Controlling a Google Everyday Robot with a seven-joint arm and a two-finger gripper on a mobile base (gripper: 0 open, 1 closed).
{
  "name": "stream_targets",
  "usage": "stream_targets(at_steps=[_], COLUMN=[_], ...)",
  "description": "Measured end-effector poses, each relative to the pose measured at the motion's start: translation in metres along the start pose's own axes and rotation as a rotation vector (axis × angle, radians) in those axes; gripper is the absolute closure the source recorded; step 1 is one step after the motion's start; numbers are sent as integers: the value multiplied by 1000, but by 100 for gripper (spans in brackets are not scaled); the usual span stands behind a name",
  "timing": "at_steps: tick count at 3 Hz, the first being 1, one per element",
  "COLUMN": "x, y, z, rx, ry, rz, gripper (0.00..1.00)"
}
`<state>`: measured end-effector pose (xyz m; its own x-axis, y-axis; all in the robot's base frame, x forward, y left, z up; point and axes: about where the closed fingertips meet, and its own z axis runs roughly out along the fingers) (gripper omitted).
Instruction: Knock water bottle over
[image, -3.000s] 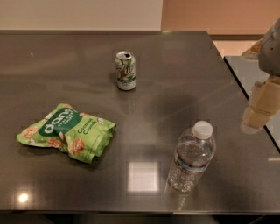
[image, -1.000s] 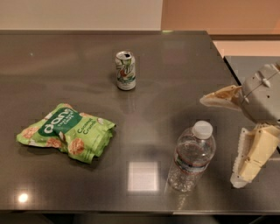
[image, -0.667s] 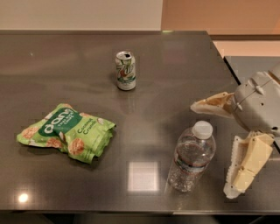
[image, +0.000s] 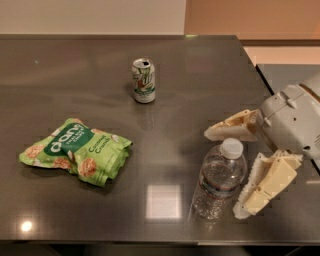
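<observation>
The water bottle (image: 218, 178), clear ribbed plastic with a white cap, stands upright near the table's front right. My gripper (image: 229, 170) comes in from the right with its cream fingers spread wide. One finger (image: 232, 126) lies just behind the bottle's cap. The other finger (image: 262, 185) sits close beside the bottle's right side. The bottle's top is between the two fingers. The gripper holds nothing.
A green-and-white soda can (image: 143, 80) stands upright at the table's back middle. A green snack bag (image: 77, 150) lies flat at the left. The dark table (image: 75, 80) ends at its right edge behind the gripper's white body (image: 295, 120).
The gripper has moved left from the table's right edge, its fingers now on both sides of the bottle's top. The bottle, can and bag have not moved.
</observation>
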<state>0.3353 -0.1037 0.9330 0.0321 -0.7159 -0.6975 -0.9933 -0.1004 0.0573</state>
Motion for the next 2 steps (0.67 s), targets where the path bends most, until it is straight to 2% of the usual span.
stream_targets(at_steps=[1, 2], x=[-6, -10], y=[-1, -5], z=[4, 2], rx=[-10, 4], ry=[-37, -53], rz=[2, 16], gripper=[42, 64])
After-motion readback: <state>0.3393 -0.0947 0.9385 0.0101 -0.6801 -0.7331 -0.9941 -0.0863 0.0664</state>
